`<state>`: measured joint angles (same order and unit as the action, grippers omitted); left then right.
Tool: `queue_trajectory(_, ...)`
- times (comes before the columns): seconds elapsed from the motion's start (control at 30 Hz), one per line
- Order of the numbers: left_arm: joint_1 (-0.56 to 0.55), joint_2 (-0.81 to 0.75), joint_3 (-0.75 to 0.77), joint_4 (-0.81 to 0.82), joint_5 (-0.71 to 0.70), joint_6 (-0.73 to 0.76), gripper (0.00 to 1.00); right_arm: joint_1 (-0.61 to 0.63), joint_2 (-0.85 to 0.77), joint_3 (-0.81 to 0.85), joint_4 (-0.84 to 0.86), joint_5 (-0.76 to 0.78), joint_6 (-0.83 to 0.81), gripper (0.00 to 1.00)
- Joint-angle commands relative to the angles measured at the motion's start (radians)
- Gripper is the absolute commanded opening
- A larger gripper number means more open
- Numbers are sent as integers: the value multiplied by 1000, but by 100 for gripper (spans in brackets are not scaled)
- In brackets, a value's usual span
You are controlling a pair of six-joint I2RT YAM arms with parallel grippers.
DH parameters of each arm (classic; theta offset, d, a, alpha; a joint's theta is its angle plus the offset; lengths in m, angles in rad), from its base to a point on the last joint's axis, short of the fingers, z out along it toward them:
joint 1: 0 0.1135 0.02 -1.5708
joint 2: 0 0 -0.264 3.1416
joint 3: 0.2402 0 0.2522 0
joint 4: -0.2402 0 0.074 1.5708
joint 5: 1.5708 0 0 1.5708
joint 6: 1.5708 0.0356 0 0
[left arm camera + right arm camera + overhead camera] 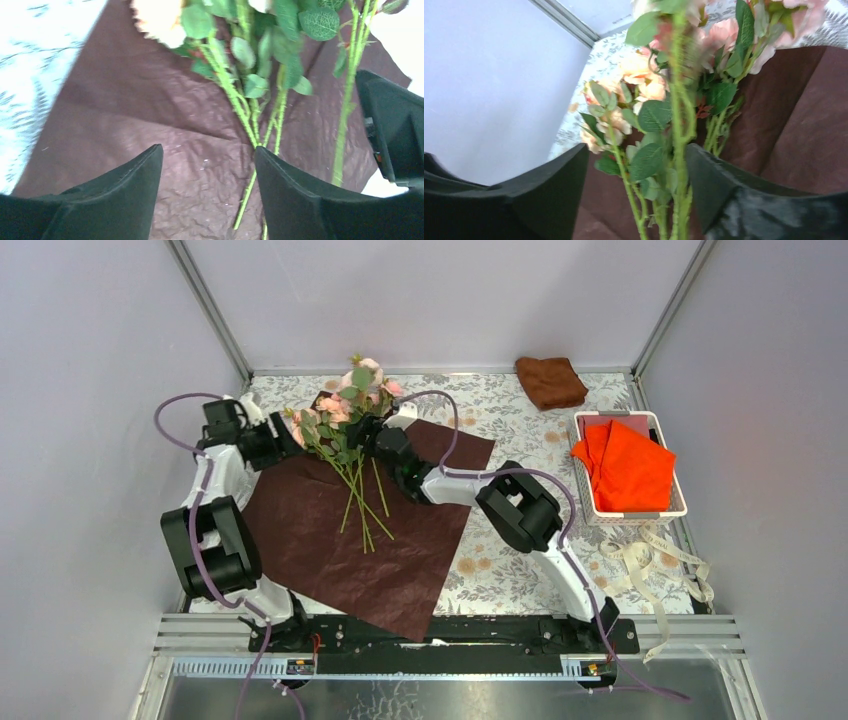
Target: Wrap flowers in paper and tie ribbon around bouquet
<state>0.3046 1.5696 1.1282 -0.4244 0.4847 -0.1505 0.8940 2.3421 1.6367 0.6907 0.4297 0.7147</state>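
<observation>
Flowers (340, 425) lie unwrapped on paper (310, 540) (counter's (520, 415) far side); left end effector (208, 150) and right end effector (637, 147) both gape open; folding the paper likely comes next.

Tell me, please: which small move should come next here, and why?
Probably draw the right gripper back, clear of the flowers. Its jaws are open with stems loose between them, the left gripper is open too, and the flowers already lie across the paper, which is flat and unfolded. Once clear, an arm could reach a paper edge to fold.
</observation>
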Motion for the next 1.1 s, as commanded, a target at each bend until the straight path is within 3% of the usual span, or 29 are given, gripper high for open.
queue_trajectory(0.0,110,-11,-21,-58,-25,104,79,1,3,59,-12,6,-224,96)
queue_trajectory(0.1,187,9,-9,-96,-82,188,98,-3,-88,111,-297,-141,-504,100)
queue_trajectory(0.17,220,15,-7,-135,-132,280,99,-27,-186,62,-484,-145,-635,100)
queue_trajectory(0.4,229,2,-150,-218,-408,657,99,-350,-425,-158,-944,-313,-631,100)
queue_trajectory(0.53,242,-7,-245,-198,-561,757,99,-508,-387,-150,-1072,-405,-669,100)
queue_trajectory(0.67,291,-11,-259,-210,-559,783,99,-589,-263,-45,-1165,-494,-705,99)
queue_trajectory(0.73,296,-1,-273,-202,-572,786,99,-598,-203,2,-1192,-510,-708,100)
queue_trajectory(0.9,244,33,-350,-126,-592,769,99,-585,-97,49,-1202,-742,-663,98)
queue_trajectory(1.07,197,46,-342,-90,-578,734,99,-576,-102,-7,-1084,-901,-582,92)
